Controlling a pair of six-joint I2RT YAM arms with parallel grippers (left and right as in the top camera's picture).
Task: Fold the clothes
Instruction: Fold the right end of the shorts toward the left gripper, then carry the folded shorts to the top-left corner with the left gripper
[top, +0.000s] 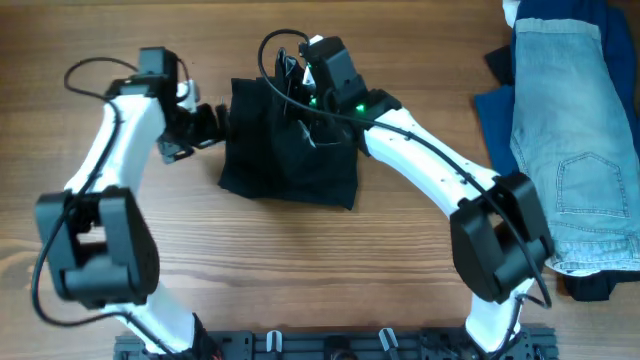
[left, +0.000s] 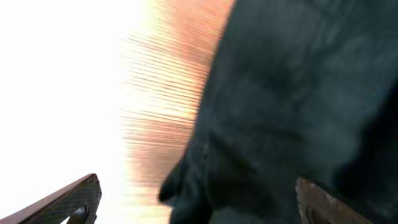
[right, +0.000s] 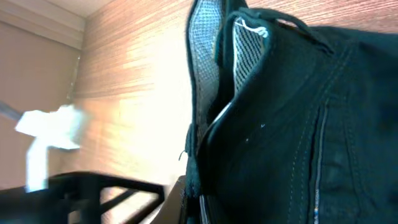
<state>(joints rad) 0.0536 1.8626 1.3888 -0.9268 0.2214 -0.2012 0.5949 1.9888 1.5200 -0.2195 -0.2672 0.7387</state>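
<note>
Black shorts (top: 290, 150) lay roughly folded. The left gripper (top: 210, 123) gaped open beside them. I couldn't tell the grip of the right gripper (top: 298, 95) above them. The jeans (top: 575, 140) far right of them looked unfolded.

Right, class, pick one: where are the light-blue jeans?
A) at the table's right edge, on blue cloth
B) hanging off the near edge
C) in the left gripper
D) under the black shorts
A: the jeans lie at the right edge of the table, over blue cloth, apart from the black shorts.
</note>
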